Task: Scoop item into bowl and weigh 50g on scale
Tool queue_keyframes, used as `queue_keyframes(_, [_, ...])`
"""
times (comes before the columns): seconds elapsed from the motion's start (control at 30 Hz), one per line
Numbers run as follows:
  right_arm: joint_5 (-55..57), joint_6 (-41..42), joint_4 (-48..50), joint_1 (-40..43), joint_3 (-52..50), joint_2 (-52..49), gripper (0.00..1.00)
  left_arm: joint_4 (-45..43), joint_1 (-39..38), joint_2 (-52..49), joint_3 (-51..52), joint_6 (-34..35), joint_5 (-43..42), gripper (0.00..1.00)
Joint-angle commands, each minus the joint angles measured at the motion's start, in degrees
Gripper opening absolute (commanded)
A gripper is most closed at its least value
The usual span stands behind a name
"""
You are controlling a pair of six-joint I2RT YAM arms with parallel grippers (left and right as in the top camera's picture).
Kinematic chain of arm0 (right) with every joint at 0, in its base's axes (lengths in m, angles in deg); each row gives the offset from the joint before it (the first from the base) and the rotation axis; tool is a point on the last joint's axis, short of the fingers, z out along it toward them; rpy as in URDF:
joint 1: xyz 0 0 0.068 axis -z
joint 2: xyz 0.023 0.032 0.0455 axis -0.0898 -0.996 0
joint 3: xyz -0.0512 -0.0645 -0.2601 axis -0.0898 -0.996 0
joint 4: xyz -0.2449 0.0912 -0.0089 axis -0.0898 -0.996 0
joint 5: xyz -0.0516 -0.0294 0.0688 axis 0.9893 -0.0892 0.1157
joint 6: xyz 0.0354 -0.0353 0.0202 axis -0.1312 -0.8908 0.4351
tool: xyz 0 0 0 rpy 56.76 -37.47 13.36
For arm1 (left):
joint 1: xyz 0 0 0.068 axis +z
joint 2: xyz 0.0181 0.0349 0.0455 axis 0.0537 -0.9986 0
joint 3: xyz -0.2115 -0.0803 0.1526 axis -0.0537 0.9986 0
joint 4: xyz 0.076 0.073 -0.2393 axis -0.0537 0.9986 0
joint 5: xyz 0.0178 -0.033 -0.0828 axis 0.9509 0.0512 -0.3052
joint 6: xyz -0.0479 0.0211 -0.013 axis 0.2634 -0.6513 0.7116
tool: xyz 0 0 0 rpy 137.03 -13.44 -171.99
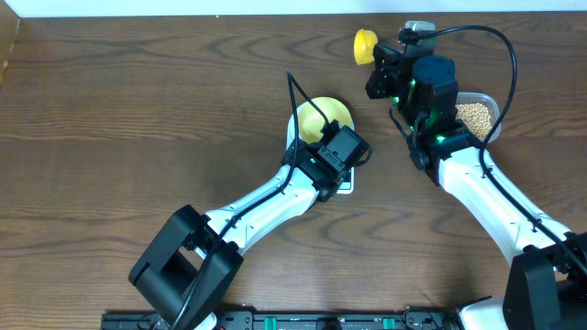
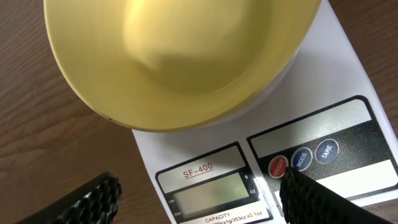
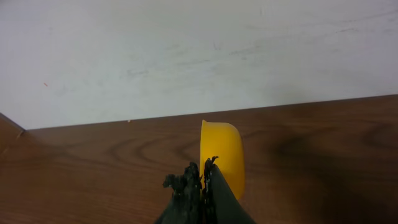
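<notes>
A dark brown wood-grain table point(image 1: 110, 137) fills the overhead view, and a white wall point(image 1: 183, 7) runs along its 12 o'clock edge. A yellow scoop point(image 1: 366, 46) is at about 1 o'clock from the table's middle, close to that far edge. A clear plastic container point(image 1: 496, 103) is at about 4 o'clock from the scoop, near it but not touching; its pale rim, one corner and the beige beans inside show.

In the right wrist view the scoop point(image 3: 224, 155) is turned on its side, with its rim upright and its rounded back toward 3 o'clock. Behind it the table point(image 3: 323, 137) meets the wall point(image 3: 186, 50). In the left wrist view bare table point(image 2: 37, 143) shows at 9 o'clock.
</notes>
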Motion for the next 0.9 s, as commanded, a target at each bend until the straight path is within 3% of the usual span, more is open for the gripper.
queue_keyframes(0.0, [0.44,-0.7,-0.13,0.5,0.96,-0.39,0.01,-0.09,0.09,-0.55,0.39,-0.15,1.64,0.84])
queue_keyframes(0.2, [0.44,-0.7,-0.13,0.5,0.96,-0.39,0.01,-3.89,0.09,-0.55,2.29,-1.49,1.68,0.84])
queue_keyframes(0.87, [0.46,-0.7,-0.13,0.5,0.96,-0.39,0.01,-4.9,0.09,-0.55,3.08,-1.64,1.68,0.84])
